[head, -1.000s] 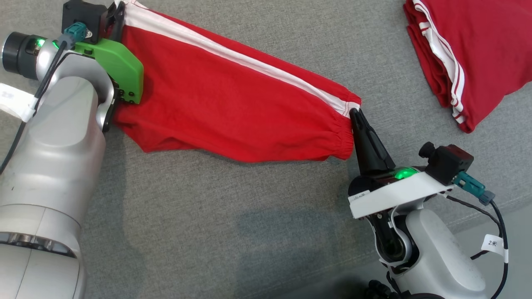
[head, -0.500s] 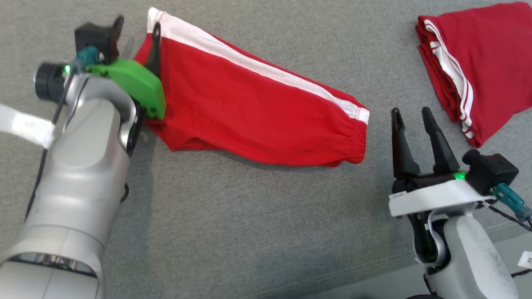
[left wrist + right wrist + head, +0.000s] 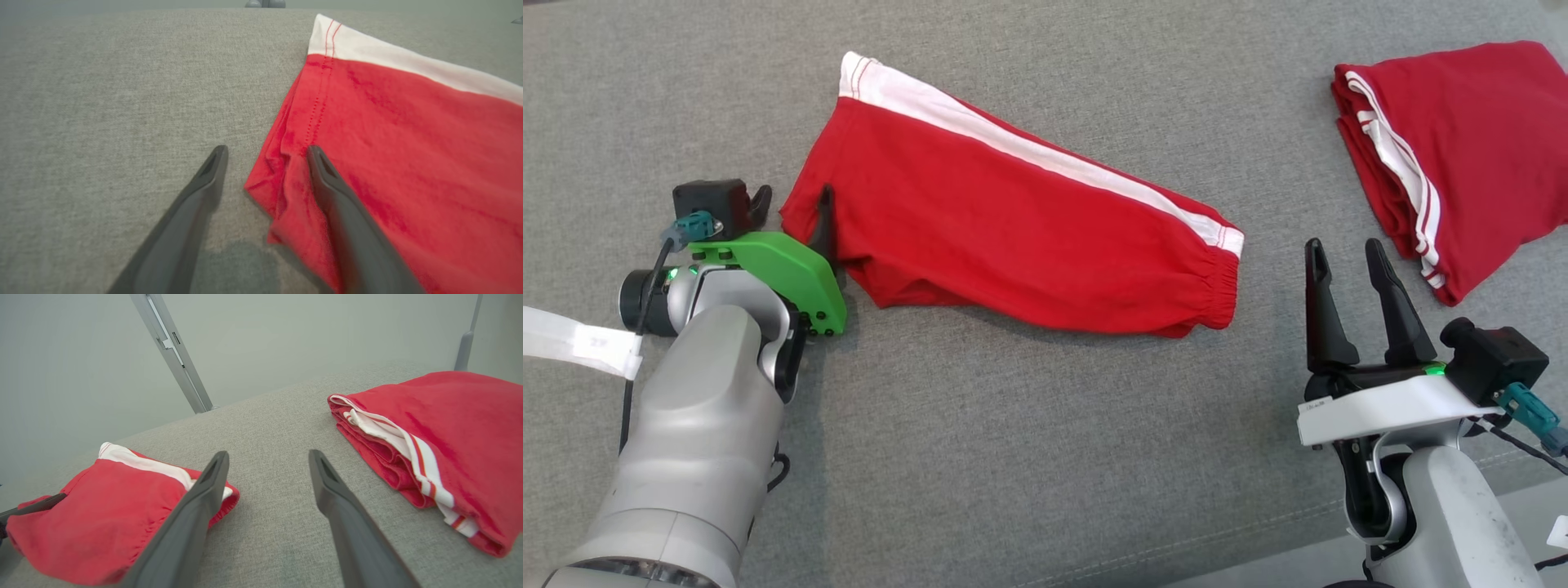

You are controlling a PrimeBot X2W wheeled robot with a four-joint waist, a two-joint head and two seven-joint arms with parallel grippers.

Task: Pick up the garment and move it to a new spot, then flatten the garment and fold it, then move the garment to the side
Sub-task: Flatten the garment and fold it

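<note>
The garment (image 3: 1013, 220) is red with a white side stripe and lies folded lengthwise, slanting across the grey fabric surface (image 3: 1029, 425). My left gripper (image 3: 795, 200) stands open at its lower-left corner. In the left wrist view one finger (image 3: 327, 179) lies over the garment (image 3: 408, 143) while the other is over bare fabric, and the left gripper (image 3: 267, 151) grips nothing. My right gripper (image 3: 1343, 249) is open and apart from the cloth, just right of the elastic end. The right wrist view has the right gripper (image 3: 268, 455) with the garment (image 3: 102, 514) to its left.
A second red garment (image 3: 1462, 147) with white stripes lies folded at the far right, close beside my right gripper; it is also in the right wrist view (image 3: 441, 424). A grey metal post (image 3: 175, 355) rises behind the surface. The surface's front edge (image 3: 1258, 555) runs at lower right.
Both grippers have opened and let go of the garment's two ends, then the left has drawn back toward me and the right has moved off to the right and up. The garment now lies loose on the surface. The head camera has shifted too.
</note>
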